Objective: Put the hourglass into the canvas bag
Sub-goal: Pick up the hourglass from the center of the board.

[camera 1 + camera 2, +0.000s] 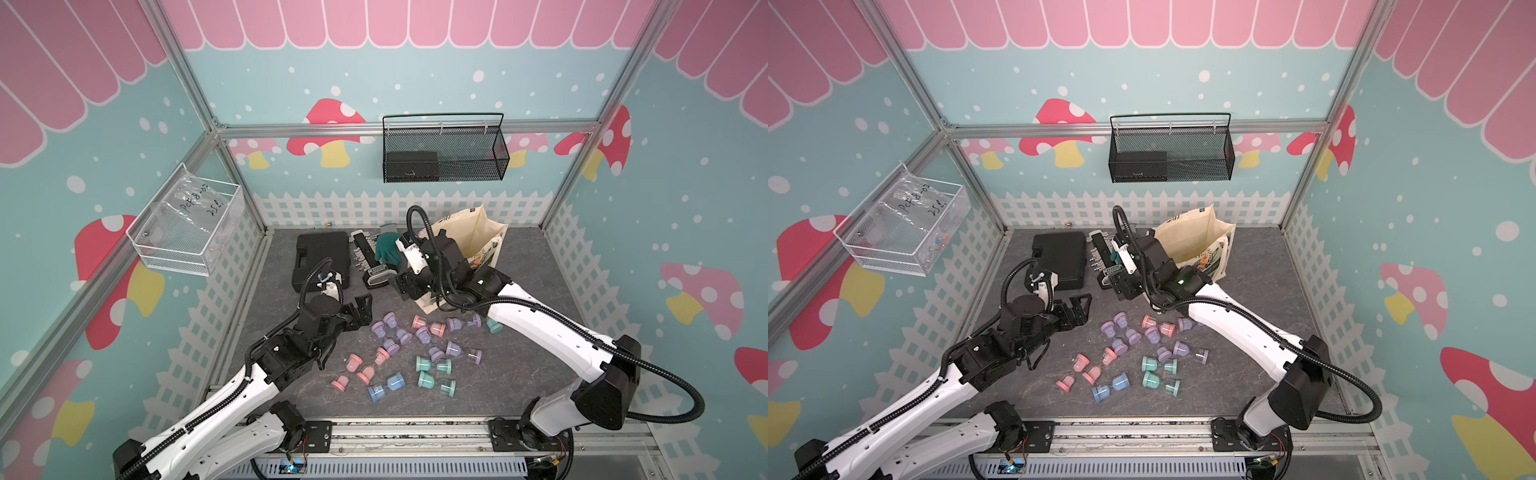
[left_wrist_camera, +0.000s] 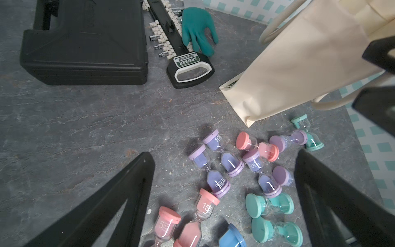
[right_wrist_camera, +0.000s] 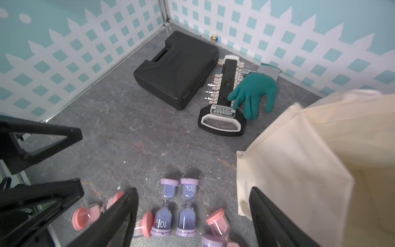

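The gray surface (image 1: 540, 257) carries the cream canvas bag (image 1: 478, 237), standing with its mouth open just beside the right end effector (image 3: 193, 190), whose fingers are apart and empty. The left end effector (image 2: 224, 154) is spread too, holding nothing. Hourglasses (image 1: 424, 363) lie scattered on the surface beneath both, outside the bag.

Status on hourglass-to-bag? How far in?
Done: nothing visible; the canvas bag stands open, its visible inside bare. In hand: nothing; left gripper and right gripper are both open and empty over the hourglasses. Left: grasp one, drop it in.
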